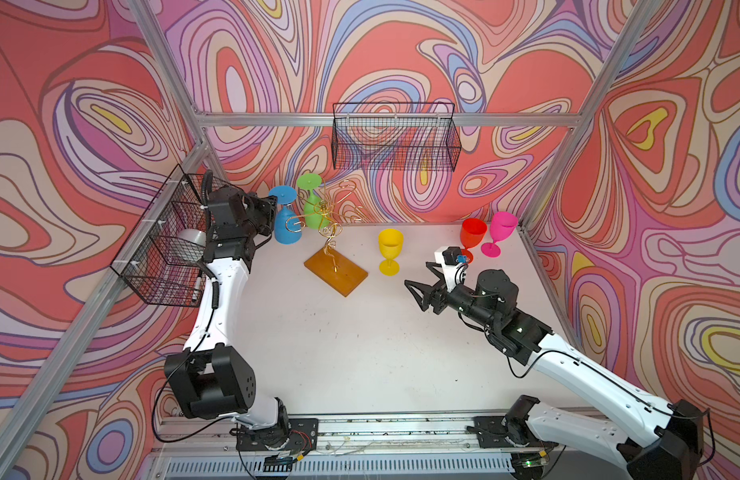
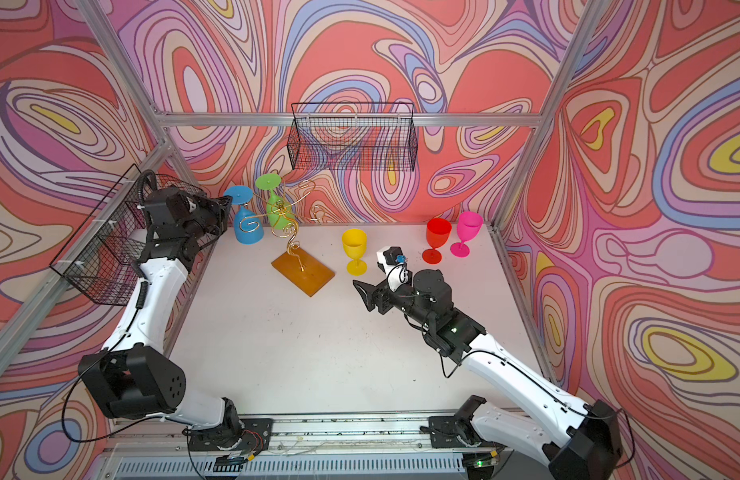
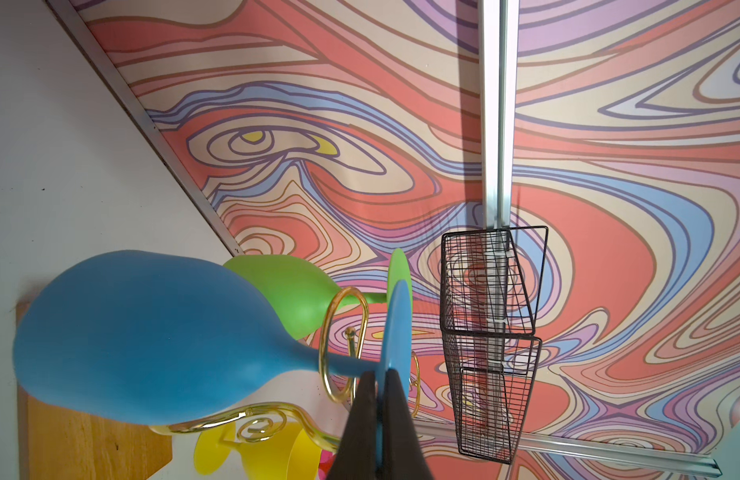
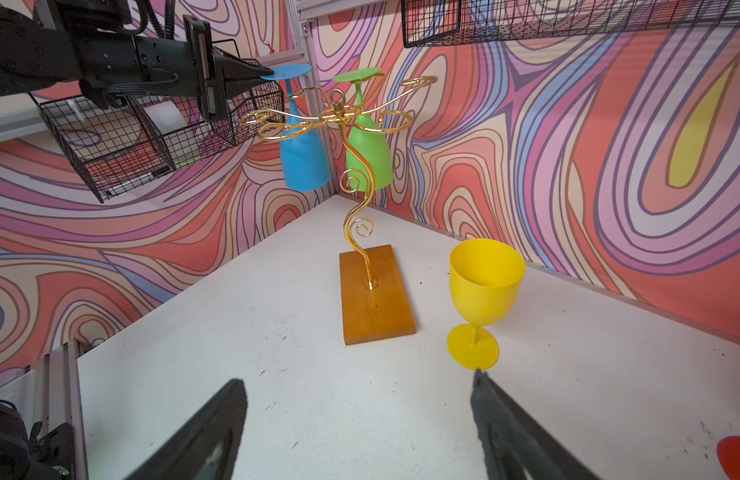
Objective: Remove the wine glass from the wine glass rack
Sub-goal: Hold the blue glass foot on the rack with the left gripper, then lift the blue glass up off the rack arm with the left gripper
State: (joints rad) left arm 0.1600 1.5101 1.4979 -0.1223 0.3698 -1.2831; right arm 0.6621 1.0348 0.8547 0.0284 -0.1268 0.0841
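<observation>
The wine glass rack is a gold wire tree on an amber base, standing at the back left of the table. A blue wine glass hangs upside down from one of its arms, and a green glass hangs beside it. My left gripper is shut on the edge of the blue glass's round foot, which stands above the wire loop. My right gripper is open over bare table, one fingertip close to the yellow glass's foot.
A yellow glass stands upright just right of the rack's base. Red and pink glasses stand at the back right. One black wire basket hangs on the back wall and another on the left frame behind my left arm.
</observation>
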